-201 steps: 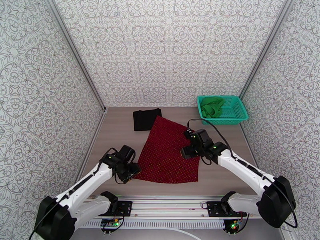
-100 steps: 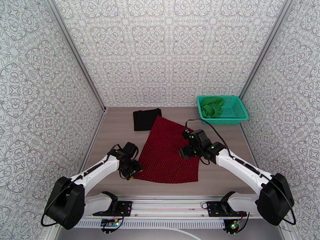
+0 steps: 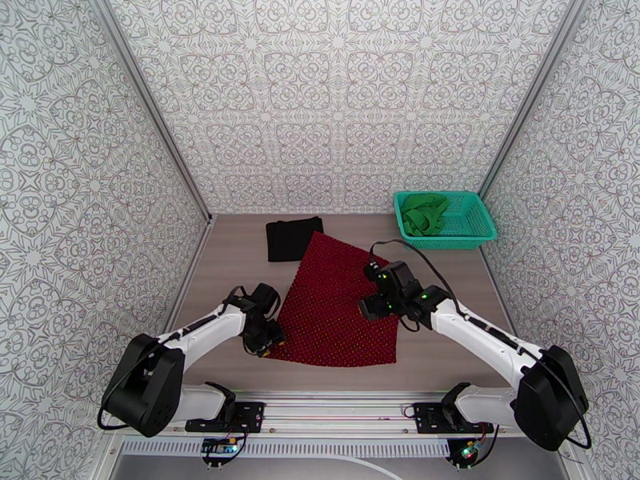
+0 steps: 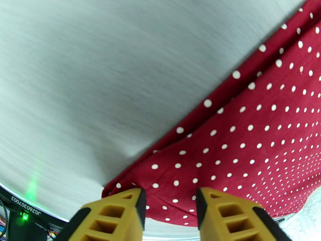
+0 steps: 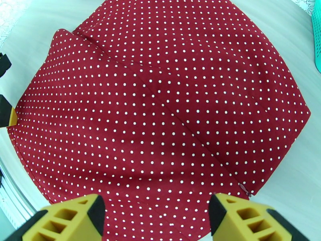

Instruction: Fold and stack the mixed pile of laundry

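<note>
On the table (image 3: 448, 350), the red dotted garment (image 3: 340, 307) lies flat, black garment (image 3: 291, 238) at its far corner, green garment (image 3: 423, 214) in the basket (image 3: 482, 234). My right gripper (image 5: 156, 209) gapes above the red; my left gripper (image 4: 170, 205), fingers apart, sits at its near-left corner.

The dark red garment (image 5: 160, 105) is thin, matt woven cloth printed with small white dots, with a stitched seam across it. The black garment (image 3: 293, 238) is plain matt cloth. The green garment (image 3: 424, 214) is soft cloth and lies in a teal plastic mesh basket (image 3: 452, 240). The desk (image 4: 100, 69) is smooth and finely streaked, with a faint sheen. The jaws are matt yellow plastic with hollow cells.
</note>
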